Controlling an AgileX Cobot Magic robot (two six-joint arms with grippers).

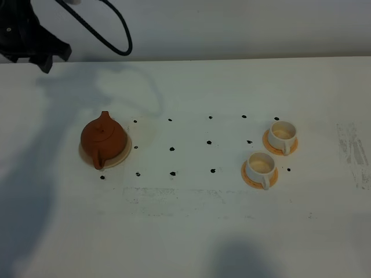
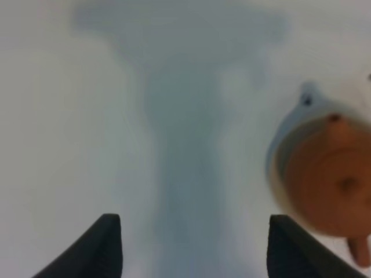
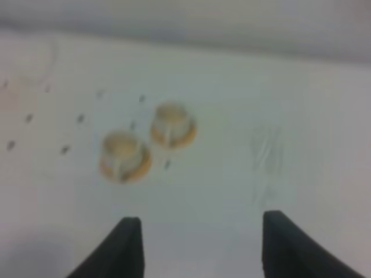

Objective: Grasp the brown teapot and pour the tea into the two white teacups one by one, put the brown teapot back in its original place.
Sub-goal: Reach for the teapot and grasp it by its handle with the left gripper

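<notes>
The brown teapot (image 1: 103,139) stands upright on its cream coaster, the original place (image 1: 122,156), at the table's left; its lid is on. In the left wrist view the teapot (image 2: 330,185) is blurred and off to one side of my left gripper (image 2: 197,249), which is open, empty and apart from it. The two white teacups sit on orange saucers at the right, one farther back (image 1: 282,134) and one nearer (image 1: 261,167). Both cups (image 3: 123,152) (image 3: 173,123) lie well ahead of my right gripper (image 3: 203,249), which is open and empty.
A dark part of the left arm (image 1: 32,40) with a black cable (image 1: 119,35) hangs over the table's back left corner. Black dots (image 1: 172,149) mark a grid on the white tabletop between teapot and cups. Scuff marks (image 1: 353,150) are at the far right.
</notes>
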